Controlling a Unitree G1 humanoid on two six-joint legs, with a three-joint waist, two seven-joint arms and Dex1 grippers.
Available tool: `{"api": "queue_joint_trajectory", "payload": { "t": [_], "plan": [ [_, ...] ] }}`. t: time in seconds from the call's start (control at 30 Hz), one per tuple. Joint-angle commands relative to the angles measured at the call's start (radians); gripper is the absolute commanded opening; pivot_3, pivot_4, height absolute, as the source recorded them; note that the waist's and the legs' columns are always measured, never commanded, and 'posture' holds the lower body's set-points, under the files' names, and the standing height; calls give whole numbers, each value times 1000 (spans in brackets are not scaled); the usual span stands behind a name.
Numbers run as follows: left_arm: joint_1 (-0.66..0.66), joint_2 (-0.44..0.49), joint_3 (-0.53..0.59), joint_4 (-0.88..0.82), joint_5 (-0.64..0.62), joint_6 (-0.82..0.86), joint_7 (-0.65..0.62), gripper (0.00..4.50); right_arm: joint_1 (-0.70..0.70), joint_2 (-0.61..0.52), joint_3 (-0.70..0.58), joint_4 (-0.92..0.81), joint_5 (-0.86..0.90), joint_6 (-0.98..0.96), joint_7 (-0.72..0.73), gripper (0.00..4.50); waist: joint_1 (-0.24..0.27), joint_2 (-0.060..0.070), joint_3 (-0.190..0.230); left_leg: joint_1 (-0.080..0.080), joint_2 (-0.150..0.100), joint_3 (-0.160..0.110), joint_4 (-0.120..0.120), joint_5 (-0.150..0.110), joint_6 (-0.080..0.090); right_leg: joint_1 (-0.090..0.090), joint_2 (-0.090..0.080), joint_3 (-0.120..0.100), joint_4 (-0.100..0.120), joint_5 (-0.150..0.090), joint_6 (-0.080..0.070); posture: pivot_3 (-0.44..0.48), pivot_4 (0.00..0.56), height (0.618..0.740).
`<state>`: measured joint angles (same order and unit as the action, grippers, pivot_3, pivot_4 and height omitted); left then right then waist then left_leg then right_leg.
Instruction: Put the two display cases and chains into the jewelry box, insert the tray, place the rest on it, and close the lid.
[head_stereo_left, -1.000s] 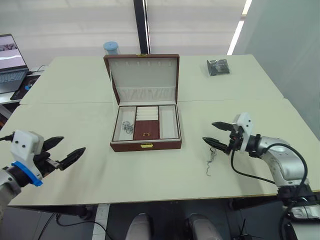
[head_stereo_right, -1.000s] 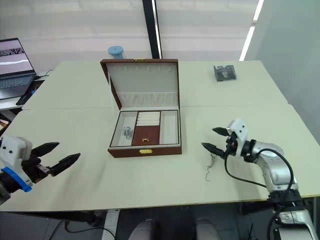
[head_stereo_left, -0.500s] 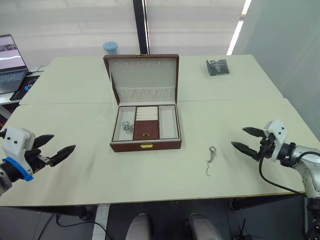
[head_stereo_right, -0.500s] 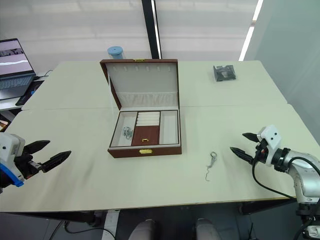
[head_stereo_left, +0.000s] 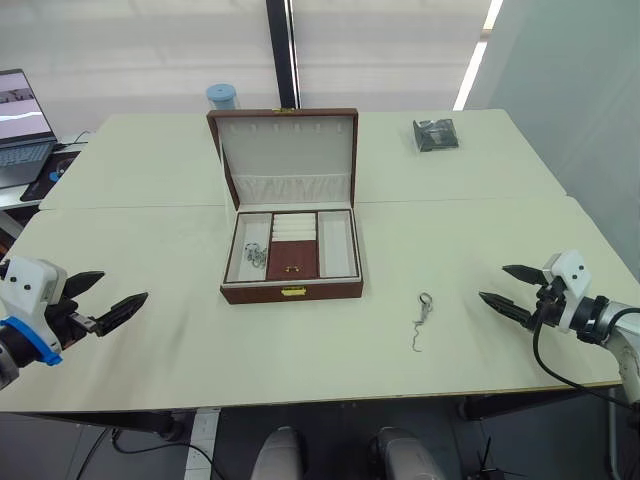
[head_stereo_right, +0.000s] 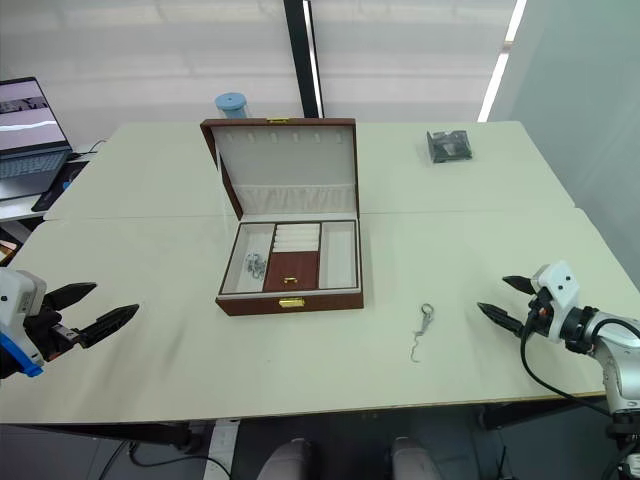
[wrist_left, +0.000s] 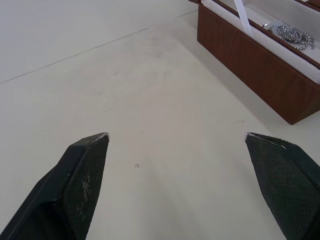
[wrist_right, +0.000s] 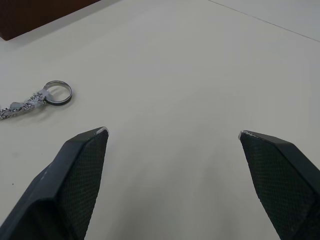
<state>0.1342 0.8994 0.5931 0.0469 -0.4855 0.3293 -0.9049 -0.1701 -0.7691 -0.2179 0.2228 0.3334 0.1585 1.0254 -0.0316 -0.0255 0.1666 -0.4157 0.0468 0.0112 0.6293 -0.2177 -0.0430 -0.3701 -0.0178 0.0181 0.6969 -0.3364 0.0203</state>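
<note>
The jewelry box (head_stereo_left: 330, 291) stands open mid-table, its lid (head_stereo_left: 287, 146) upright behind it. The tray (head_stereo_left: 293, 262) sits inside the box, and a small heap of chains (head_stereo_left: 256, 255) lies in its left compartment. One more chain (head_stereo_left: 420, 321) with a ring end (wrist_right: 58, 92) lies on the table to the right of the box. My right gripper (head_stereo_left: 494, 283) is open, low over the table, a short way right of that chain. My left gripper (head_stereo_left: 121, 287) is open near the left front edge, facing the box corner (wrist_left: 260, 65). The display cases are out of view.
A dark crinkled packet (head_stereo_left: 436, 134) lies at the back right. A blue cup (head_stereo_left: 222, 96) stands behind the lid, and a laptop (head_stereo_left: 20, 125) sits at the far left. Bare tabletop (head_stereo_left: 180, 240) spreads on both sides of the box.
My right gripper has drawn back to the right, away from the loose chain, which stays on the table. My left gripper has pulled back to the left. Both stay open.
</note>
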Motion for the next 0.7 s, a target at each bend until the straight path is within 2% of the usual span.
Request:
{"api": "queue_joint_trajectory", "payload": {
  "t": [0.03, 0.53, 0.7],
  "plan": [
    [-5, 1, 28, -21, -2, -6, 5, 4500, 2, -23, -42, -8, 12, -20, 0, 4433, 0, 0, 0, 0, 0, 0, 0, 0, 0, 0, 0, 0, 0, 0, 0, 0, 150, 740],
    [1, -33, 8, -35, 0, -13, 3, 4500, 5, -16, -56, -3, 12, -24, -12, 4433, 0, 0, 0, 0, 0, 0, 0, 0, 0, 0, 0, 0, 0, 0, 0, 0, 150, 740],
    [43, -86, -32, -127, 5, -41, -8, 4500, 23, 16, -86, -53, 66, 0, -22, 4433, 1, 0, 0, 0, 0, 0, 0, 0, 0, 1, 0, 0, 0, 0, 0, 0, 150, 740]
  ]
}}
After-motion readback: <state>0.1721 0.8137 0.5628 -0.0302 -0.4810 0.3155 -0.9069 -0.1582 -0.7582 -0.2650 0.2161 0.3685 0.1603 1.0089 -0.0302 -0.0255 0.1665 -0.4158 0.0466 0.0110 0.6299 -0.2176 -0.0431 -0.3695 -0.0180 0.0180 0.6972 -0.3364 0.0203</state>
